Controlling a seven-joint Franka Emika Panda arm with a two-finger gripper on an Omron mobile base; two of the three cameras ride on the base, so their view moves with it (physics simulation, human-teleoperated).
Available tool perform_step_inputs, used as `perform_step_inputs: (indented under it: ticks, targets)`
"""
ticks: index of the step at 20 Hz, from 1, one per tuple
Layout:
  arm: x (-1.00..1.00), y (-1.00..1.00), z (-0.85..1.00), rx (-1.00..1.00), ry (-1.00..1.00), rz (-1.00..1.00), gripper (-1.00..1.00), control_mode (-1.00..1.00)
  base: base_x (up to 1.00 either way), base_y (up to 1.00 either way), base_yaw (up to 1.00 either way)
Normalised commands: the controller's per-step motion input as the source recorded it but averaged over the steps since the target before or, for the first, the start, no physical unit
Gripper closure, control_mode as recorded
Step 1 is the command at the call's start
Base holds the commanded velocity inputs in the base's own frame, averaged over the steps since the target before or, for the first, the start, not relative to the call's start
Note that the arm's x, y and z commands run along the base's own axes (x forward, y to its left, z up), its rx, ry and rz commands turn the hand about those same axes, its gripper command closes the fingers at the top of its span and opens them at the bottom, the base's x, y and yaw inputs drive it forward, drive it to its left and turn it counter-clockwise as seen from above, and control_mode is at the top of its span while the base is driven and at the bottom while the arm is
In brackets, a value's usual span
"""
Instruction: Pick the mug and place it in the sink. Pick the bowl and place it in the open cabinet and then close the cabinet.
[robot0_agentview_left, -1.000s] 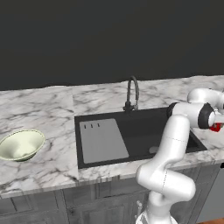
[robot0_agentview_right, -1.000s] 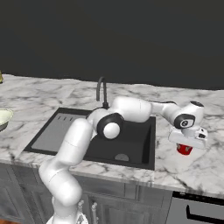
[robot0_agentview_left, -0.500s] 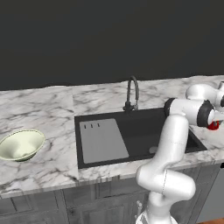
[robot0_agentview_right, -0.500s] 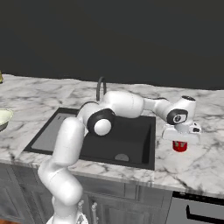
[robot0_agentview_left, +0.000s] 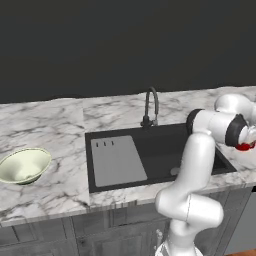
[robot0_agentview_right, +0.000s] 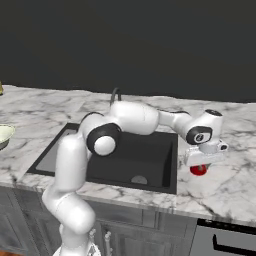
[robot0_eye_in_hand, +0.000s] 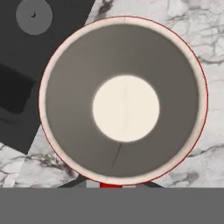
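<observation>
Marble, white with grey veins, makes up the countertop (robot0_agentview_right: 235, 185), and a flat dark wall rises behind it. The gripper (robot0_agentview_right: 200, 164) hangs over the counter just past the right edge of the black sink (robot0_agentview_right: 150, 162), its jaws drawn in narrow on the handle of the red mug (robot0_agentview_right: 198, 170). The mug sits directly beneath the hand, upright, its long axis vertical and its mouth facing straight up into the hand camera. The sink, with its curved faucet (robot0_agentview_left: 151, 106), lies to the gripper's left, and the cream-green bowl (robot0_agentview_left: 24, 165) rests well apart, far along the counter beyond the sink's far side.

Seen from the hand, the mug (robot0_eye_in_hand: 123, 100) shows its pale floor, shaded inner wall and thin red edge, with the sink's round drain (robot0_eye_in_hand: 33, 14) off at one corner. The left base view shows the grey ribbed drainboard (robot0_agentview_left: 117, 161) and only a sliver of red mug (robot0_agentview_left: 244, 147) behind the arm's wrist.
</observation>
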Motion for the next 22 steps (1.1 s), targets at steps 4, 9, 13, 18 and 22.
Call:
perform_step_inputs:
  ticks: [4, 9, 13, 18, 22]
  targets:
    - [-0.3, 0.34, 0.42, 0.04, 0.0, 0.33, 1.0, -1.0, 0.0, 0.0, 0.0]
    - [-0.23, 0.35, 0.47, 0.0, -0.09, 0.23, 1.0, -1.0, 0.0, 0.0, 0.0]
    - [-0.16, 0.36, 0.15, 0.0, -0.08, 0.11, 1.0, -1.0, 0.0, 0.0, 0.0]
    - [-0.07, 0.47, 0.0, 0.0, -0.07, 0.1, 1.0, -1.0, 0.0, 0.0, 0.0]
    - [0.06, 0.57, 0.0, -0.01, -0.03, 0.07, 1.0, -1.0, 0.0, 0.0, 0.0]
